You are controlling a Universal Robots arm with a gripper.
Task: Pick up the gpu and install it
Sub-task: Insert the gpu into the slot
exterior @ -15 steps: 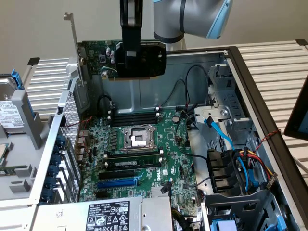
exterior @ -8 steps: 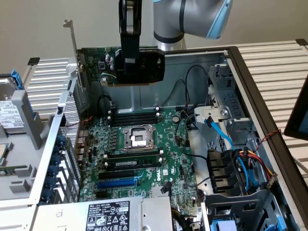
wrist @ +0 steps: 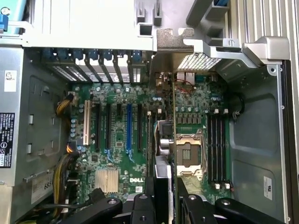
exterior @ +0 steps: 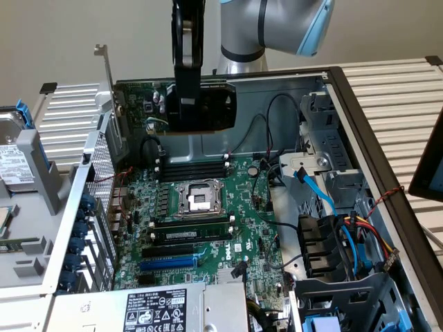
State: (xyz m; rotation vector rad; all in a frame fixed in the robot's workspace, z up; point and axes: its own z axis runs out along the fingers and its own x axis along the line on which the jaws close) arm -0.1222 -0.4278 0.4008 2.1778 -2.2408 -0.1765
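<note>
The pick-up looks done and the install is in hand: the gpu point(exterior: 218, 104) hangs on edge above the motherboard point(exterior: 208, 228) inside the computer case point(exterior: 360, 124), its metal bracket toward the exterior view's left, in none of the slots yet. The pincer point(exterior: 185, 111) is partly closed, clenched on the card. Seating it likely calls for lining its bottom edge over 1 slot, perhaps the blue slot point(wrist: 129, 126).

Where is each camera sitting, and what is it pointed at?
Exterior view: off the arm, looking down slantwise into the open computer case; shows the arm and the gripper holding the gpu.
Wrist view: on the wrist, looking straight down onto the motherboard; the gripper shows, holding the gpu edge-on.
Both share the gpu, motherboard and CPU socket.
</note>
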